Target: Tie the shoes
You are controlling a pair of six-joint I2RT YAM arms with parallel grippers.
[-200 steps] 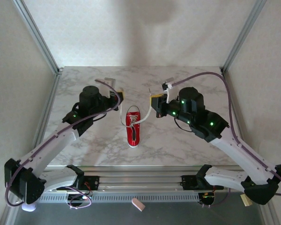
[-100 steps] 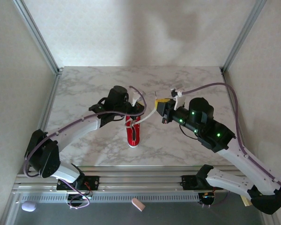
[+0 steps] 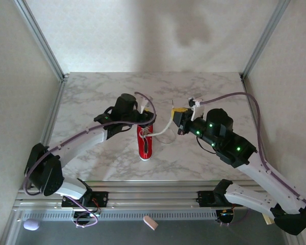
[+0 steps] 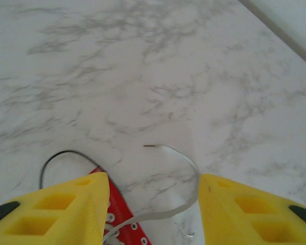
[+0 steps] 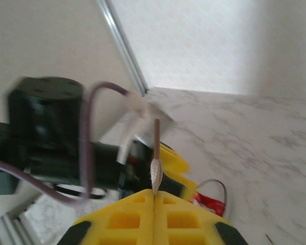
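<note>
A small red canvas sneaker with a white rubber sole was found near the middle of the marble-patterned tabletop (image 3: 92, 97), its toe pointed away from the arm bases. The left gripper (image 4: 152, 194) was positioned low over the laced opening of the shoe, with its yellow fingers (image 4: 66, 206) set moderately apart and nothing clamped between them. A loose white lace strand (image 4: 158, 213) was seen curling out across the tabletop from the eyelets, with its dark end lying free. The right gripper (image 5: 154, 196) was held off to the shoe's right, apart from it, with its fingers pressed fully together on a white lace tip (image 5: 154, 173) that stuck up from the seam. From there the lace was draped in a slack curve back to the shoe.

The step in hand was judged to be an early one: one end was secured and the other not yet taken, so no knot could be said to have been formed. For the next move, the loose strand would need to be brought between the left fingers and pinched close to the eyelets. The held end would have to be kept steady, so that the light shoe was not dragged or tipped.
</note>
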